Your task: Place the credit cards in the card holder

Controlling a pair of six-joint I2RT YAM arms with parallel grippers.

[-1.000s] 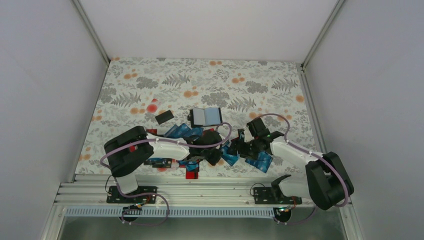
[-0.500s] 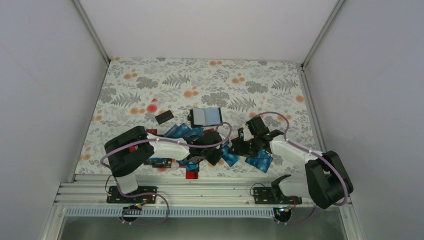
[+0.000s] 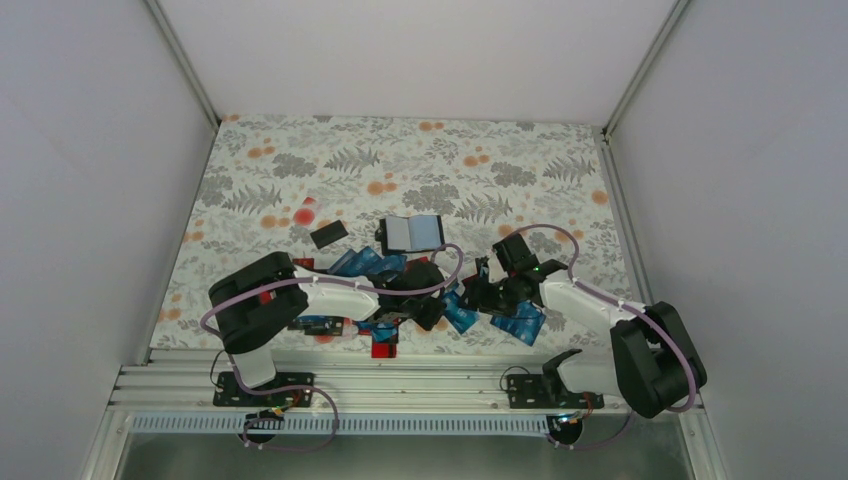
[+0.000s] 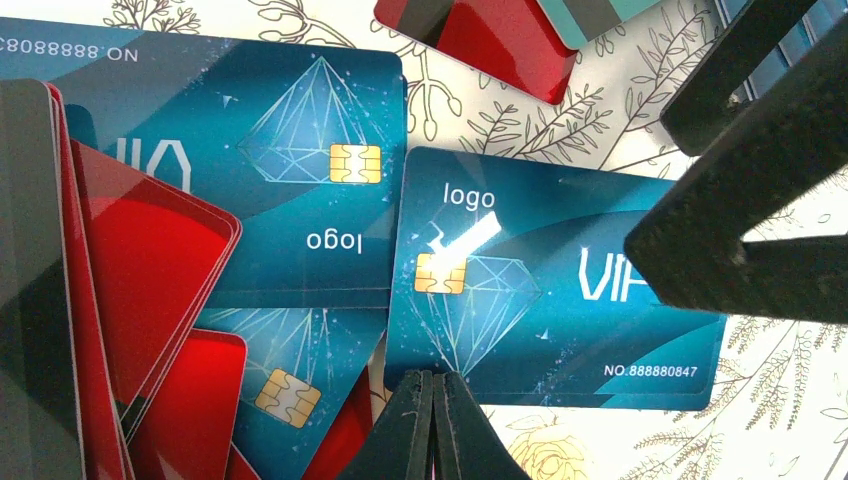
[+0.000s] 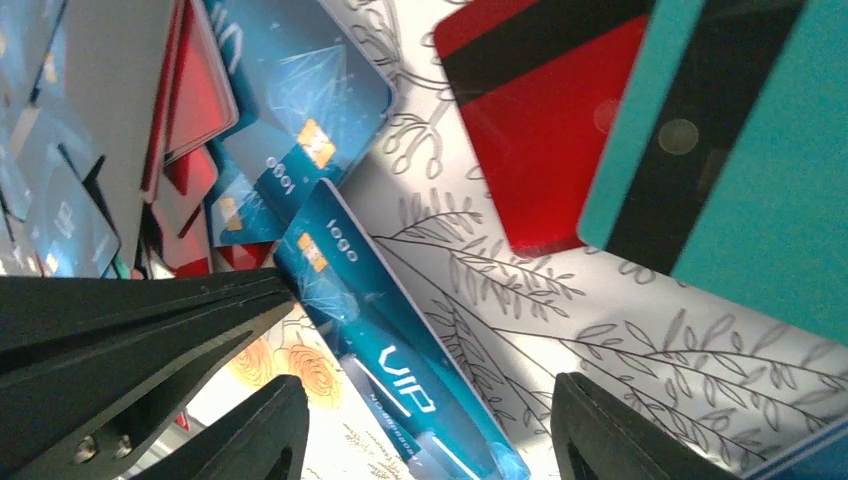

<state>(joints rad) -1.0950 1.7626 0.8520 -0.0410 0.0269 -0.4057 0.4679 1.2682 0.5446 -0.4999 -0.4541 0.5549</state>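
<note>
Left gripper (image 4: 432, 390) clenched, pinching the edge of a blue VIP card (image 4: 540, 290). Right gripper (image 5: 425, 400) released, straddling that card, apparently not touching it. Credit cards (image 3: 362, 262) heaped by table's (image 3: 300, 160) near edge. Card holder (image 3: 415, 232) lies open mid-table.

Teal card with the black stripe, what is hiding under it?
A red card pokes out from under the teal card, both on the flowery tablecloth. Anything else beneath is covered.
</note>
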